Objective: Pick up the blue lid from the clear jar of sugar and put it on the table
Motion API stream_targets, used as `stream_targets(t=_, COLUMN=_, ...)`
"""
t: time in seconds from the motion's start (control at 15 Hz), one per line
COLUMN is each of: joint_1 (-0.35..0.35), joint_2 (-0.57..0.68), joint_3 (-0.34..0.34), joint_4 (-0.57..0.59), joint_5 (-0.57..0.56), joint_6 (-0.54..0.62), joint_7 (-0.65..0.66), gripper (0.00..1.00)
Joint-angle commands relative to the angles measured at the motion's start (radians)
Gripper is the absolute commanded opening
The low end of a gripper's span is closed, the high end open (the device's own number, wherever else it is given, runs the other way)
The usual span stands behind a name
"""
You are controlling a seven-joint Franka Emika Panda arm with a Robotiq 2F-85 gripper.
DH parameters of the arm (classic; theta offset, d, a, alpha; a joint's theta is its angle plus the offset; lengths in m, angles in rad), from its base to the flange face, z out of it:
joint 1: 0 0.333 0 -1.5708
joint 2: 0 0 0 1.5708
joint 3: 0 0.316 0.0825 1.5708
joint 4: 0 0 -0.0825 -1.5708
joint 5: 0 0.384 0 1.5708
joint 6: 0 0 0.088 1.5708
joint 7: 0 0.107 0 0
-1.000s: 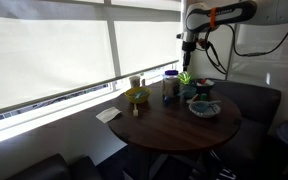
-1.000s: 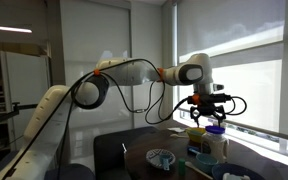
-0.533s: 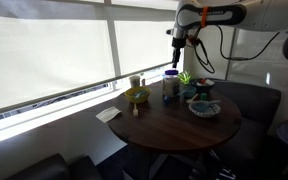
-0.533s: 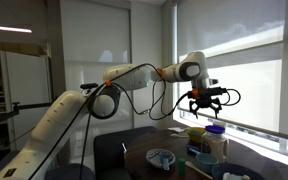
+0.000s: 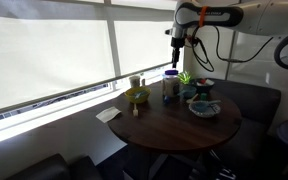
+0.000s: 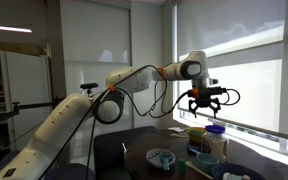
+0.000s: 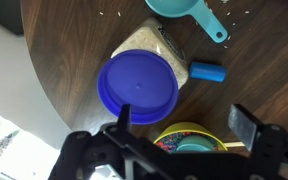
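At the left of the tabletop (image 5: 174,130) in an exterior view lies a white paper (image 5: 109,115), then a short jar (image 5: 136,82) and a yellow bowl (image 5: 136,96). Right of these stands the clear jar of sugar (image 5: 170,90), with the blue lid (image 5: 171,73) seated on its mouth. The tool (image 5: 175,40) hangs above the lid, clearly apart from it. A patterned bowl (image 5: 205,108) sits further right.

In the wrist view the lid fills the left-centre, with sugar showing through the jar wall behind it and a teal scoop (image 7: 184,10) to the upper right. The tool's fingers (image 7: 124,115) are spread wide with nothing between them. One is at the lid's lower edge and the other is far off to the right.

This looks like the approach step, with the lid not yet grasped. The lid lies left of the middle of the gap, so the next move likely calls for a sideways shift to centre it. A straight descent would follow until the fingers bracket the rim, then closing and lifting. Whether the lid is screwed on cannot be told.
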Motion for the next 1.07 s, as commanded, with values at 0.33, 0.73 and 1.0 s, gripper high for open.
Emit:
stream_targets(t=0.33, joint_1=0.047, joint_2=0.000, joint_3=-0.051, joint_4=-0.036, joint_5=-0.020, joint_6=0.008, joint_7=0.350, gripper=1.00)
stream_targets(t=0.73, joint_1=0.067, joint_2=0.034, joint_3=-0.053, joint_4=-0.043, joint_5=-0.029, joint_6=0.031, joint_7=0.466, gripper=0.91)
stream_targets(t=1.0, joint_1=0.062, joint_2=0.054, joint_3=-0.049, joint_4=-0.050, joint_5=-0.030, joint_6=0.038, joint_7=0.461, gripper=0.73)
